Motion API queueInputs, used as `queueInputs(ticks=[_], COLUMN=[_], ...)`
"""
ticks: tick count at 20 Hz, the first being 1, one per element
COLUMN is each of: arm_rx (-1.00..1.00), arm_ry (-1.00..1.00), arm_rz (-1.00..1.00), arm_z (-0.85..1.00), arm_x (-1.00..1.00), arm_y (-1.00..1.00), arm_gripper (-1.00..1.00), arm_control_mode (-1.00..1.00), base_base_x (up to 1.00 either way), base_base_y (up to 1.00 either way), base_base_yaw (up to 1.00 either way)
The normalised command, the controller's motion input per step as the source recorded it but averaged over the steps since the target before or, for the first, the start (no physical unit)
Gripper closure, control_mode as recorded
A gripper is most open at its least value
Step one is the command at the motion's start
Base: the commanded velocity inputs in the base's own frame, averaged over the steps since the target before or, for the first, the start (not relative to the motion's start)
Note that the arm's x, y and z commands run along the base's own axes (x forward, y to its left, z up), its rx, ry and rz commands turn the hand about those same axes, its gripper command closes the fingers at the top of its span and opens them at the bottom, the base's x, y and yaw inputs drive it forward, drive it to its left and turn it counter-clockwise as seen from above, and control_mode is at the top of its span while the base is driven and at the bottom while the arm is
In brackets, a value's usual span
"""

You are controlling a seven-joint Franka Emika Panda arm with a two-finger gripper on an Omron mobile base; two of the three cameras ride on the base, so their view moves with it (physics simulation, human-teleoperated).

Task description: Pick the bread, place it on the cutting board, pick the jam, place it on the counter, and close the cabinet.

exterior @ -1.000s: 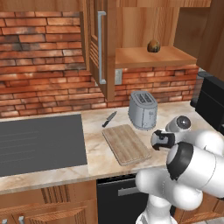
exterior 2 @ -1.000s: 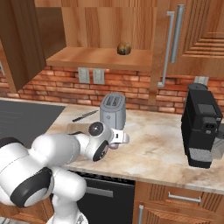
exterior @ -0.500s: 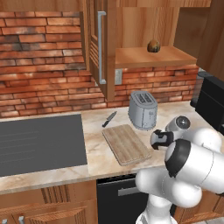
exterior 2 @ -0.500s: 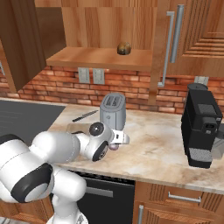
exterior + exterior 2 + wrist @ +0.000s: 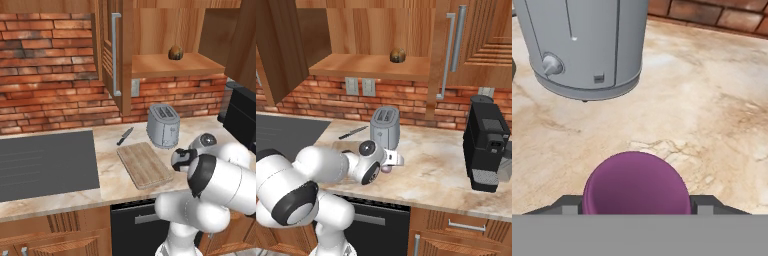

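Observation:
The jam (image 5: 636,182), a purple jar, sits between my fingertips (image 5: 706,204) just above the counter (image 5: 712,100), with the gripper (image 5: 636,209) shut on it. From the right base view the gripper (image 5: 393,160) hangs low in front of the toaster, and a bit of the purple jam (image 5: 386,169) shows under it. The bread (image 5: 175,52) (image 5: 398,55), a small brown roll, rests on the shelf of the open cabinet (image 5: 112,60). The cutting board (image 5: 144,164) lies bare on the counter (image 5: 112,180), left of my arm.
A grey toaster (image 5: 163,125) (image 5: 587,45) stands just behind the gripper. A knife (image 5: 125,135) lies beyond the board. The dark cooktop (image 5: 45,165) is at the left and a black coffee machine (image 5: 486,145) at the right. The cabinet's open door (image 5: 438,55) juts out overhead.
The arm's elbow has shifted slightly. The hand stays low in front of the toaster.

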Motion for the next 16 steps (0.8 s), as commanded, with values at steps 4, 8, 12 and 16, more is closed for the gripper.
queueInputs(ticks=[4,8,12,16], arm_rx=[0.0,0.0,0.0,0.0], arm_ry=[0.0,0.0,0.0,0.0], arm_rz=[0.0,0.0,0.0,0.0], arm_z=[-0.14,-0.1,-0.11,-0.12], arm_x=[0.0,0.0,0.0,0.0], arm_y=[0.0,0.0,0.0,0.0], arm_gripper=[1.0,1.0,1.0,1.0], arm_control_mode=[-1.0,-1.0,-1.0,-1.0], base_base_x=[0.0,0.0,0.0,0.0], base_base_y=[0.0,0.0,0.0,0.0], base_base_yaw=[0.0,0.0,0.0,0.0])
